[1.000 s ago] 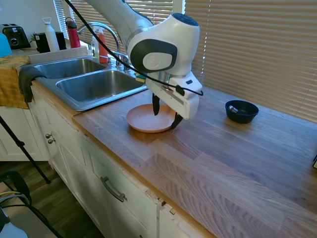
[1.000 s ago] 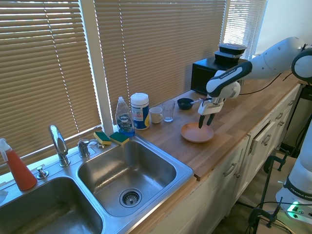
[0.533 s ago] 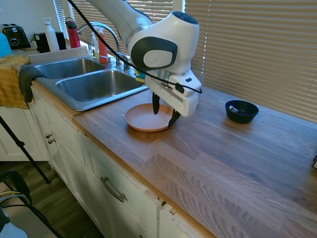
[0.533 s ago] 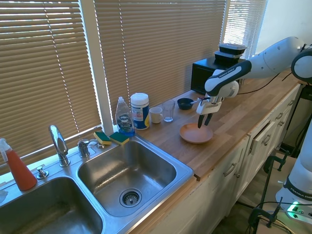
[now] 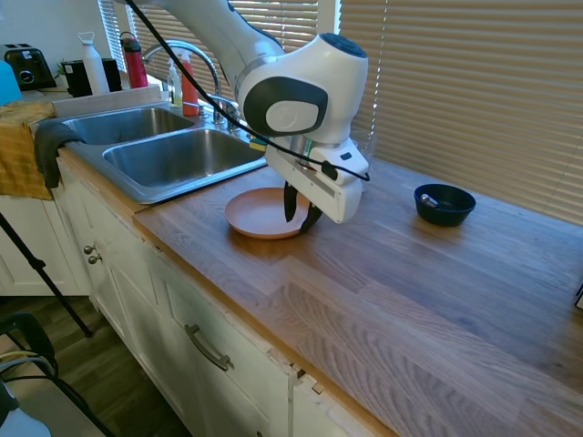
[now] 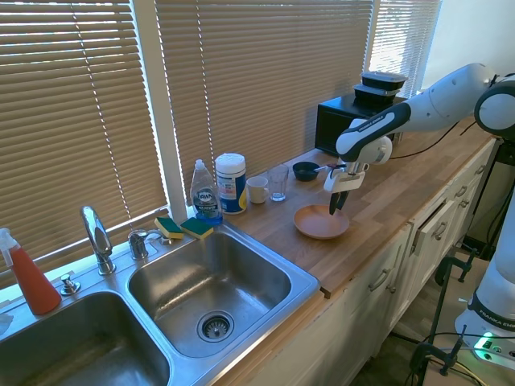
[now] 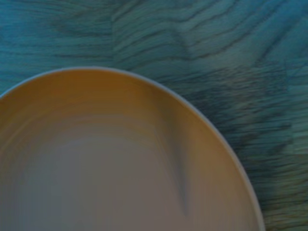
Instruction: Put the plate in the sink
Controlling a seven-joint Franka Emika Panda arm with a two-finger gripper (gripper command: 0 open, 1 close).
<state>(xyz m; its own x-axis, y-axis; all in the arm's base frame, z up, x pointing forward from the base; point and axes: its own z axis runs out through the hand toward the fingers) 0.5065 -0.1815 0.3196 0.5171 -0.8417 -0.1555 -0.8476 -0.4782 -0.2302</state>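
A white robot arm reaches down over a wooden bench (image 5: 437, 300), its hand (image 5: 301, 211) closing around the rim of a peach-orange plate (image 5: 260, 212). The two dark fingers (image 5: 290, 202) stand close together and straddle the rim on the side of the plate that faces away from the sink (image 5: 173, 157), one finger inside the dish and the other just outside it. The plate sits on the bench near its front edge, a short way from the nearer basin (image 6: 213, 281) of the stainless steel double sink, and nothing of it reaches over the sink's lip. Whether the plate lies flat on the wood or is tipped slightly cannot be told from either outside view. The wrist view, blurred, shows the plate's shallow well (image 7: 120, 168) and raised rim against the wood grain.

A small dark blue bowl (image 5: 444, 204) stands well apart from the plate, toward the back of the bench by the window blinds. Behind the sink, along the bench's back edge, are a curved chrome faucet (image 6: 96, 237), two sponges (image 6: 183, 227), a dish soap bottle (image 6: 205, 193), a white canister (image 6: 231, 182), a small cup (image 6: 257, 190) and a clear glass (image 6: 278, 182). A red spray bottle (image 6: 29, 277) stands at the sink's far end.
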